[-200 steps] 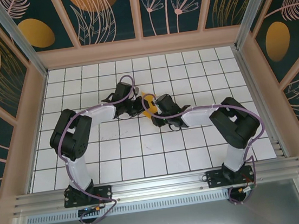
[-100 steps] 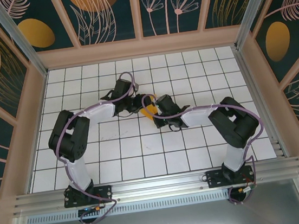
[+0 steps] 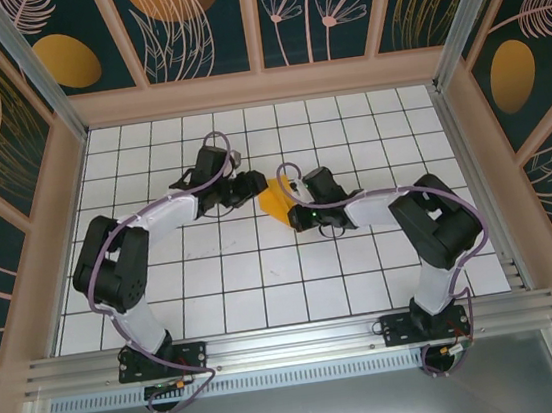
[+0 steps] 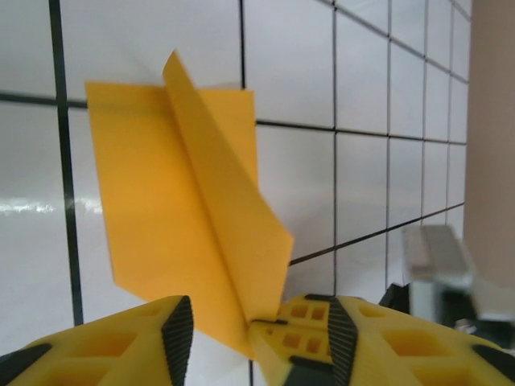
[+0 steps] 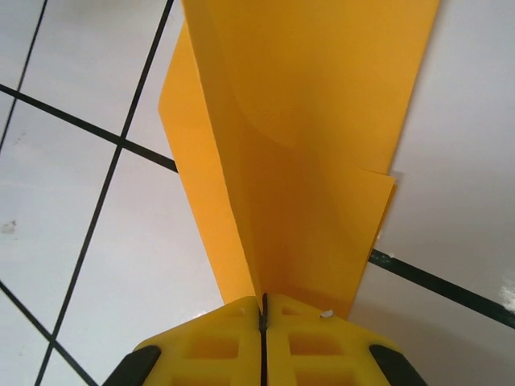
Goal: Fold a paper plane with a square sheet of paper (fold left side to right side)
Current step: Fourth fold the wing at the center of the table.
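The paper plane (image 3: pixel 275 198) is bright orange paper folded into a pointed dart with a raised centre ridge, lying mid-table between both arms. My right gripper (image 3: pixel 295 207) is at its right side. In the right wrist view, that gripper (image 5: pixel 263 301) is shut on the base of the upright ridge of the plane (image 5: pixel 322 137). My left gripper (image 3: pixel 251 189) is at the plane's left edge. The left wrist view shows this gripper (image 4: pixel 257 326) open, the plane's (image 4: pixel 185 209) near tip lying beyond the gap at my right gripper's fingers.
The table (image 3: pixel 265 278) is white tiles with black grid lines. A wooden frame with patterned panels (image 3: pixel 261 85) walls it in at the back and both sides. Both arm bases stand at the near edge.
My left gripper has opened and drawn back to the left, uncovering more of the orange paper. My right gripper has closed on the ridge and shifted slightly right.
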`<state>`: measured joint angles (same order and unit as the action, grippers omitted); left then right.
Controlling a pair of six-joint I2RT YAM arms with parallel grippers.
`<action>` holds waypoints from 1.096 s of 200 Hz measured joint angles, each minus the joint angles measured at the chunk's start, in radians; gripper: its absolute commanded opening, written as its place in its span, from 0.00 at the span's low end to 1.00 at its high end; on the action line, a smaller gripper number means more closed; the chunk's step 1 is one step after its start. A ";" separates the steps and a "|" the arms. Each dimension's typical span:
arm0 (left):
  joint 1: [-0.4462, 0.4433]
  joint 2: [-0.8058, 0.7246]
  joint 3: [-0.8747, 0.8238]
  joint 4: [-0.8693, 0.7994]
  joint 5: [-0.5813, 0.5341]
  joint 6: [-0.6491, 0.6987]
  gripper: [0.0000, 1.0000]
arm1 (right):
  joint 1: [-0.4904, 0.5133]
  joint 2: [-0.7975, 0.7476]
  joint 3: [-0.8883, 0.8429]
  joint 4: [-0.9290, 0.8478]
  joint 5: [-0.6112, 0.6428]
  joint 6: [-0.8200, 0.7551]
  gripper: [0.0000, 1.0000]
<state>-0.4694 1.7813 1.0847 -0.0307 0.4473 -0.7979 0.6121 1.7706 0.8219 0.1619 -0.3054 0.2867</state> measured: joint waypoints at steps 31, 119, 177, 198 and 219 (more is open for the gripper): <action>-0.019 0.060 0.001 0.025 0.017 -0.002 0.45 | -0.026 0.000 -0.005 0.016 -0.070 0.013 0.09; -0.052 0.163 0.064 0.036 0.029 -0.010 0.47 | -0.056 0.039 -0.006 0.062 -0.205 0.072 0.08; -0.055 0.205 0.097 0.043 0.042 -0.016 0.39 | -0.092 0.052 -0.011 0.077 -0.239 0.094 0.08; -0.055 0.212 0.097 0.042 0.042 -0.018 0.43 | -0.100 0.054 -0.017 0.087 -0.249 0.106 0.08; -0.055 0.211 0.098 0.045 0.042 -0.018 0.44 | -0.103 0.062 -0.020 0.094 -0.258 0.114 0.08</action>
<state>-0.5240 1.9923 1.1824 0.0143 0.4892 -0.8162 0.5091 1.8324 0.8021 0.2558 -0.5636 0.4007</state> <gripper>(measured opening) 0.443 0.086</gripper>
